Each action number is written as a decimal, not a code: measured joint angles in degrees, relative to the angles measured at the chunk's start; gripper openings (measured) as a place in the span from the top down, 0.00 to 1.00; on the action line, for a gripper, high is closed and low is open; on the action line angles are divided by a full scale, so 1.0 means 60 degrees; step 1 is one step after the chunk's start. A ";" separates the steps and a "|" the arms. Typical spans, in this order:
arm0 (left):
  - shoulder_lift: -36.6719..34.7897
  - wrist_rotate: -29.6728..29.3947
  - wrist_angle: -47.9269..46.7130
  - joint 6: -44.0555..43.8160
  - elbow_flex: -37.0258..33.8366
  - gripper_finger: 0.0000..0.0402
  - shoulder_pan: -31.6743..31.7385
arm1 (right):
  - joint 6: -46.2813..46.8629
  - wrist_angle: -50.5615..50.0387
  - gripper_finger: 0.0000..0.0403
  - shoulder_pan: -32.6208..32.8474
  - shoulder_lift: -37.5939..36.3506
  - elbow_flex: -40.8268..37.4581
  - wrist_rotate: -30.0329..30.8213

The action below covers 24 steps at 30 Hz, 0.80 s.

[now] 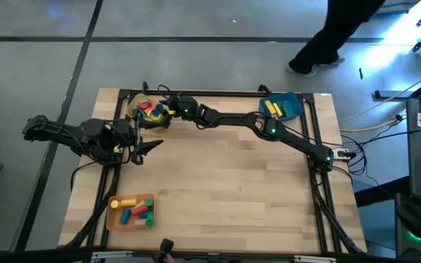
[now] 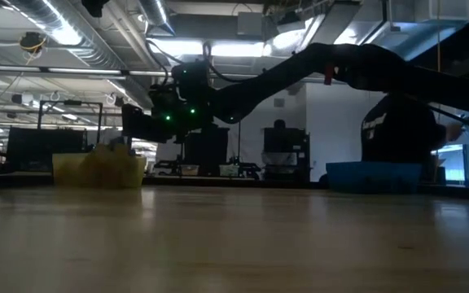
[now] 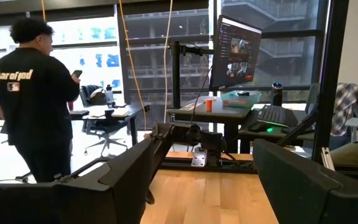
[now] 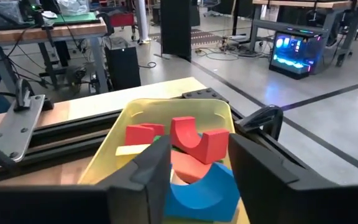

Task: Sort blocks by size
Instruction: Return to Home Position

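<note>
The yellow tray (image 1: 136, 102) stands at the table's far left and holds red, yellow, green and blue blocks. My right gripper (image 4: 201, 183) reaches over it, open. A blue arch block (image 4: 197, 196) lies between and below its fingers, on other blocks. Just beyond it, a red arch (image 4: 197, 142) lies on the pile. My left gripper (image 1: 150, 146) waits open above the table's left side, with nothing between its fingers (image 3: 123, 180). My right gripper comes nearly level from the table's right, its fingers (image 4: 148, 177) on either side of the blue arch block. Whether they touch the block, I cannot tell.
An orange tray (image 1: 112, 218) with several blocks sits at the near left. A blue tray (image 1: 292, 108) with yellow blocks (image 1: 272, 108) is at the far right. The middle of the table is bare wood. A person (image 1: 335, 36) stands beyond the far edge.
</note>
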 joint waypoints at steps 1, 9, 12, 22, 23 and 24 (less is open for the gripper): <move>0.0000 -0.0002 0.0004 -0.0002 0.0000 0.35 0.0000 | -0.0009 -0.0001 0.60 0.0000 -0.0007 0.0004 0.0000; 0.0000 0.0000 -0.0075 -0.0066 0.0000 0.35 0.0000 | -0.0496 -0.1715 0.57 0.0021 -0.1077 0.0036 -0.0451; 0.0000 0.0000 -0.0190 -0.0069 0.0000 0.35 0.0000 | -0.0981 -0.3161 0.59 0.0040 -0.1734 0.0033 -0.0540; 0.0008 0.0061 -0.0869 0.0238 -0.0004 0.36 0.0000 | -0.1933 -0.8817 0.75 0.0081 -0.4330 0.0030 -0.0236; 0.0015 0.0069 -0.0910 0.0262 -0.0004 0.37 0.0000 | -0.1953 -0.9385 0.77 0.0122 -0.4541 0.0027 -0.0231; 0.0012 0.0069 -0.0958 0.0262 -0.0004 0.38 0.0000 | -0.1957 -0.9773 0.79 0.0137 -0.4774 0.0027 -0.0210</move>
